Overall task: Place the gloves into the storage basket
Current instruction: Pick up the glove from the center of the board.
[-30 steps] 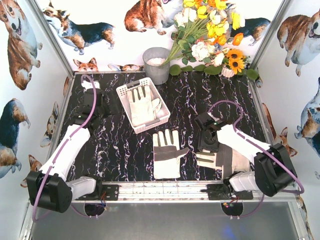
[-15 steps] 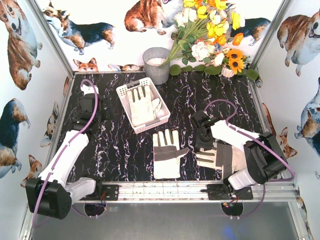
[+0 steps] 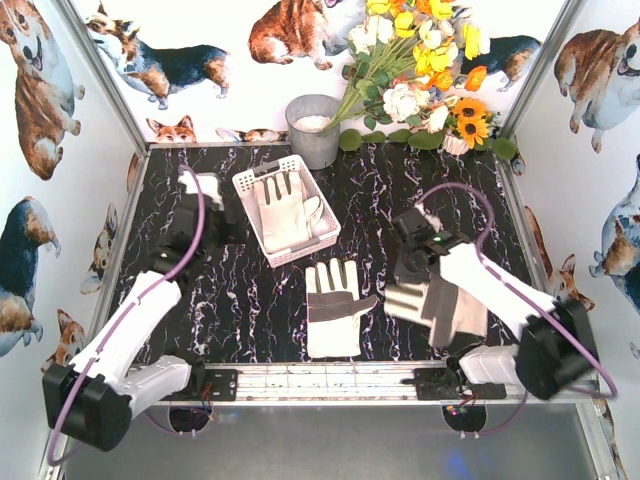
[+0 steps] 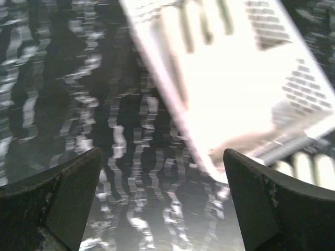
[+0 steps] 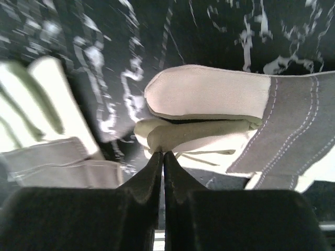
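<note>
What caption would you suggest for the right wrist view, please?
Right gripper shut on a finger of a cream-white fabric glove with grey patches, over the black marbled table.

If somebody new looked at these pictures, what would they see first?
Probably the right gripper on the right side of the table, pinching a grey-patched glove by a fingertip. Next comes the white basket towards the back left with another glove inside it, and a spare glove lying flat in the middle. Bright flowers stand against the back wall.
</note>
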